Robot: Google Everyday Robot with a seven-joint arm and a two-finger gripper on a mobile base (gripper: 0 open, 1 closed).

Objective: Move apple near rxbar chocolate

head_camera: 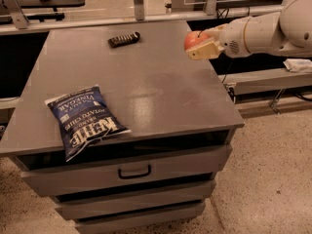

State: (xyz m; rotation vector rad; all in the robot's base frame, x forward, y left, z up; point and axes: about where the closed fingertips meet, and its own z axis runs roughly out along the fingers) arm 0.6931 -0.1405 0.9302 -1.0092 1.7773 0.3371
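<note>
Camera view: gripper (198,43) is clamped on the apple (193,39), held in the air over the table (156,87) edge at approx 2 o'clock, arm reaching in from 3 o'clock. Bar (124,39) lies flat at 12 o'clock near the far edge, well apart from the apple, w/ only bare tabletop between them; chip bag (84,118) lies at 8 o'clock, one corner hanging over the front edge, well apart from both. Count: 1 apple, 1 bar, 1 bag, 1 gripper, plus 1 drawer handle (134,171) below the top.

Red-orange apple (193,39) in cream jaws over grey table (161,77)
</note>
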